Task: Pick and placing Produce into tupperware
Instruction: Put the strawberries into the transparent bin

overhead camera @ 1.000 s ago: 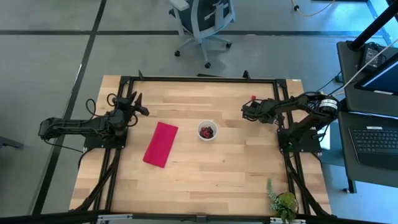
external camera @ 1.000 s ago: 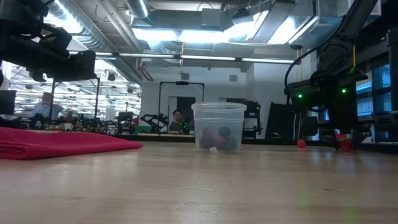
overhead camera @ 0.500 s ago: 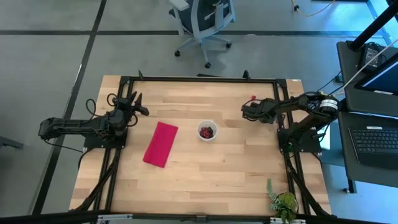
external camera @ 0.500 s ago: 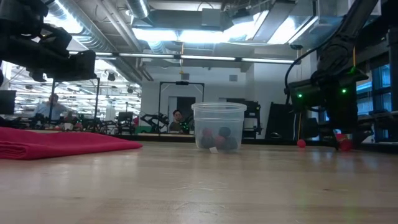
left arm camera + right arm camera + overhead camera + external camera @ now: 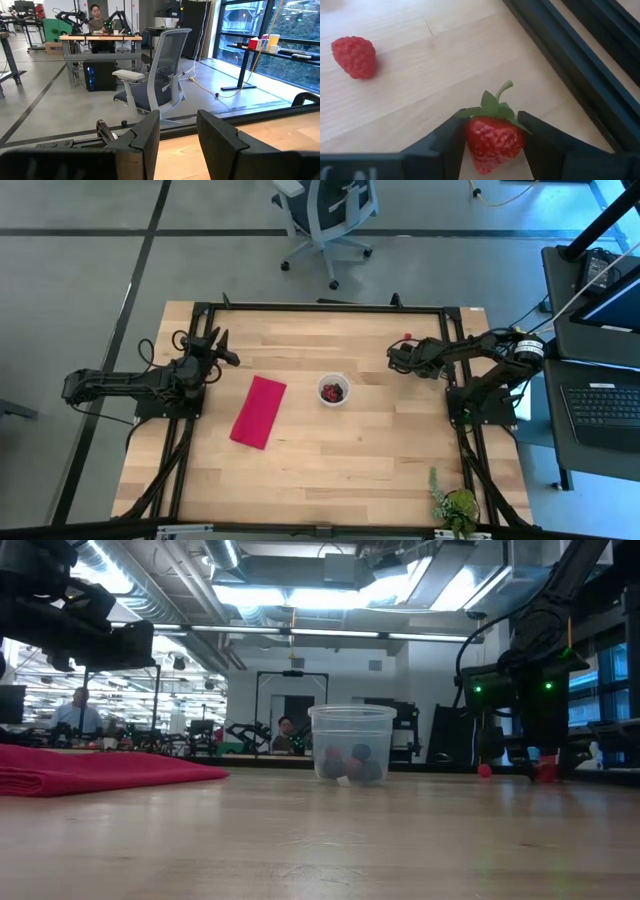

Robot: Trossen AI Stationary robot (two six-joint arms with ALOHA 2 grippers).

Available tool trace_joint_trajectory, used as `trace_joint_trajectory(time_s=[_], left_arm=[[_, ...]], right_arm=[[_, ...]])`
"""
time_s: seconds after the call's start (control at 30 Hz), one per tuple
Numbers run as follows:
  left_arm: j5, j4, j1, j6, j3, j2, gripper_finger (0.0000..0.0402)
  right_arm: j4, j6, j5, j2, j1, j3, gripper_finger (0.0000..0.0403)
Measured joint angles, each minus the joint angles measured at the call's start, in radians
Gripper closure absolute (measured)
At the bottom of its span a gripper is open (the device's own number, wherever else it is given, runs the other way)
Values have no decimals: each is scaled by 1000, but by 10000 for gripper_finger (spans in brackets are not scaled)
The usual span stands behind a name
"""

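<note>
The tupperware (image 5: 334, 390) (image 5: 352, 743), a small clear cup, stands mid-table with several pieces of produce (image 5: 350, 762) in it. My right gripper (image 5: 492, 145) (image 5: 393, 357) is low over the far right of the table, shut on a red strawberry (image 5: 494, 142) (image 5: 547, 772) with a green leafy cap. A raspberry (image 5: 354, 56) (image 5: 484, 770) lies loose on the wood beside it. My left gripper (image 5: 177, 135) (image 5: 228, 350) waits at the table's left, held level and open, with nothing between its fingers. My right gripper pinches the strawberry's two sides (image 5: 470, 140) between its two fingers, just below the green cap. The fingers slant down from the table's right side. The cap and stem (image 5: 495, 100) stick out beyond the fingertips. I cannot tell whether the berry touches the wood.
A magenta cloth (image 5: 258, 411) (image 5: 100, 768) lies flat left of the cup. The table's black frame rail (image 5: 560, 65) runs close past the right gripper. A green plant (image 5: 455, 505) stands at the near right corner. An office chair (image 5: 325, 215) stands beyond the far edge.
</note>
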Motion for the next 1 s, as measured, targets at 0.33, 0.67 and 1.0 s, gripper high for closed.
trace_joint_trajectory(time_s=[0.33,0.67,1.0], left_arm=[[0,0,0,0,0,0,278],[0,0,0,0,0,0,278],[0,0,0,0,0,0,278]], right_arm=[[28,-12,12,4,6,0,259],[-78,-122,-20,-12,59,69,259],[-336,-583,9,-199,161,442,260]])
